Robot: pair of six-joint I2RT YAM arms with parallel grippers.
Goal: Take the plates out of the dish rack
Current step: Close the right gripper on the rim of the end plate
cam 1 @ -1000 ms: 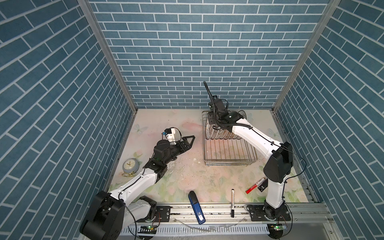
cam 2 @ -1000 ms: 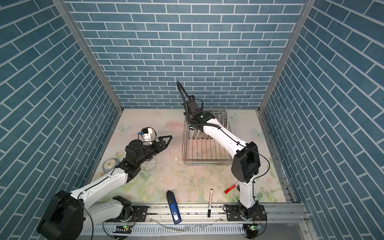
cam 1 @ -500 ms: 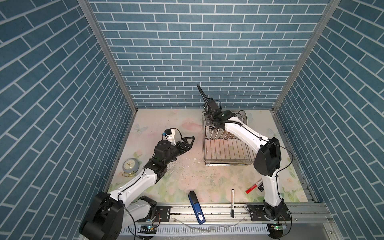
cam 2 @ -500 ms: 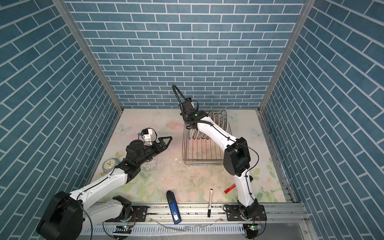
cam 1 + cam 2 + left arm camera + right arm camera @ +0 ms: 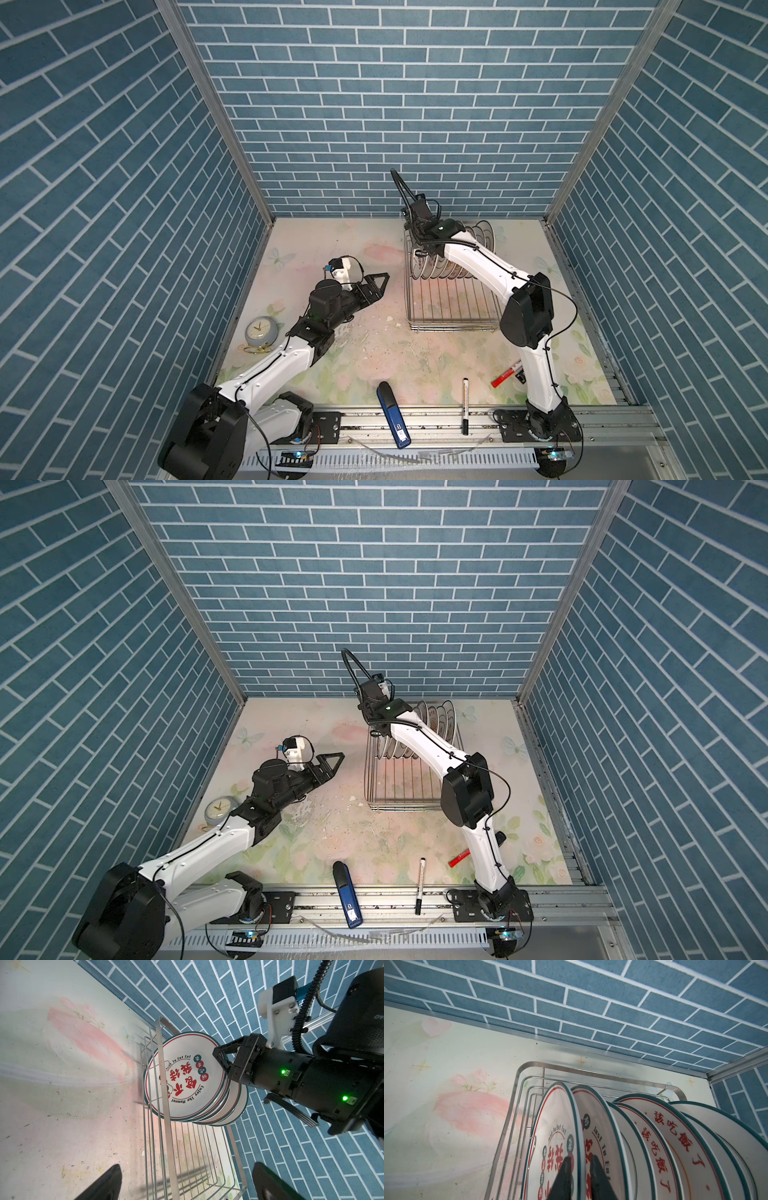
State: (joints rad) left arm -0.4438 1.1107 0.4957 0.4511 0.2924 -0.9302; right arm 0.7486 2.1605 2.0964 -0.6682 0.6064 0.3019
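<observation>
The right pincer (image 5: 579, 1158) has narrowed its jaws over the last second around the rim of the end plate (image 5: 187, 1084), with one finger over the printed face and the other behind it. Whether the grip is made, and how hard the pads bite, cannot be told.

The dish rack (image 5: 451, 326) sits on the right half of the table (image 5: 365, 357), toward the back wall, and its near part is bare wire. The plates (image 5: 675, 1126) stand upright in a close row at its far end. All are in the prongs and none is out on the table. The end plate is at the left of that row.

The left pincer (image 5: 376, 286) hangs over the table left of the rack, jaws as wide as before and holding nothing.

Once the grip is sure, the unloading can go on to the lift. The plate should rise clear of the prongs without dragging its neighbour.
</observation>
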